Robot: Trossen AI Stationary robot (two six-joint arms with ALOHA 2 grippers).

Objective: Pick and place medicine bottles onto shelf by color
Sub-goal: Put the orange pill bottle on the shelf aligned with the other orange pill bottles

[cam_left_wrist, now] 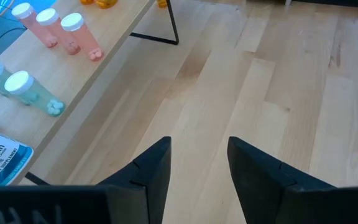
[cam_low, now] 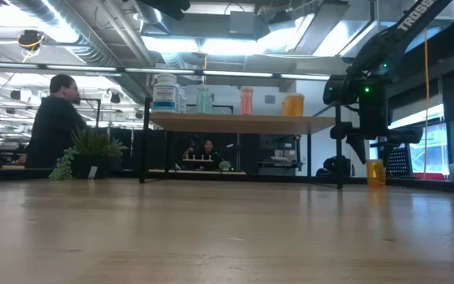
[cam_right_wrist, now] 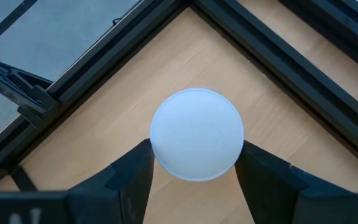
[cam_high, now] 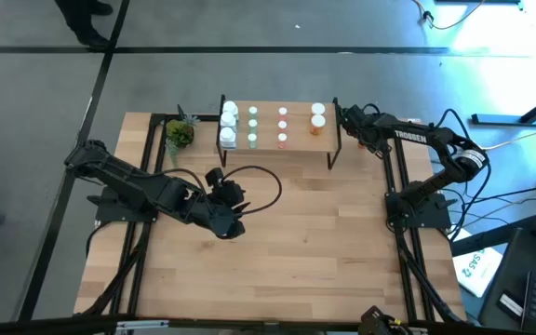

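The shelf (cam_high: 296, 141) stands at the table's far middle on black legs. On it the medicine bottles stand in groups: white (cam_high: 228, 116), pale green (cam_high: 253, 126), pink (cam_high: 282, 126), orange (cam_high: 317, 116). My right gripper (cam_right_wrist: 196, 155) is at the far right corner of the table, right of the shelf, pointing down over one more bottle. The right wrist view shows that bottle's white cap (cam_right_wrist: 196, 134) and the low view its orange body (cam_low: 375, 173). My left gripper (cam_left_wrist: 199, 152) hovers open over bare tabletop, near side of the shelf, left of centre (cam_high: 235, 197). My right gripper has the bottle's white cap between its two fingers, one fingertip (cam_right_wrist: 138, 158) against each side of the cap's rim (cam_right_wrist: 157, 149). The fingers come from above, pointing steeply down. The bottle stands upright, its base (cam_low: 375, 184) level with the tabletop.
A small potted plant (cam_high: 180, 133) stands left of the shelf. Black frame rails (cam_right_wrist: 278, 56) meet at the corner around the orange bottle. A black cable (cam_high: 270, 181) loops over the table by my left arm. People (cam_low: 57, 118) show in the room behind.
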